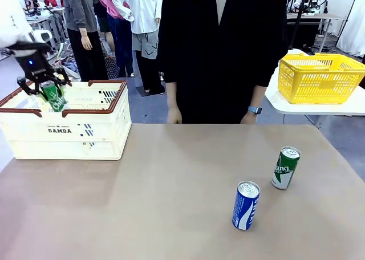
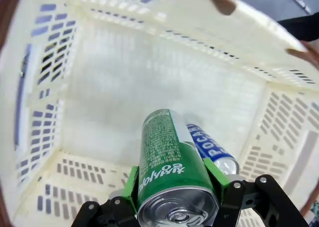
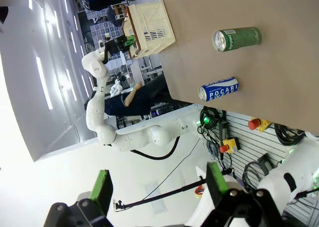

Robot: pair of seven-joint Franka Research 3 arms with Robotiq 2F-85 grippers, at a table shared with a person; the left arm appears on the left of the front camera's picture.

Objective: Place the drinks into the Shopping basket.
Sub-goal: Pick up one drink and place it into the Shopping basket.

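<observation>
Tilted green can (image 1: 54,96) over basket (image 1: 85,135); two cans (image 1: 246,205) upright.

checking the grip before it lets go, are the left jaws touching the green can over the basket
Touching. The left wrist view shows the left gripper with its jaws closed on the green can, green pads pressed against both its sides.

The tan table (image 1: 171,214) spreads out in front of the person's hand (image 1: 248,118). Just above that hand, on the wrist, sits a blue watch (image 1: 255,109). Well apart from the hand, off to its side, a yellow mesh basket (image 1: 321,77) stands on a white side table (image 1: 342,107). In the right wrist view there are two red buttons (image 3: 255,123) on yellow boxes, perhaps stop switches, too small to tell.
</observation>
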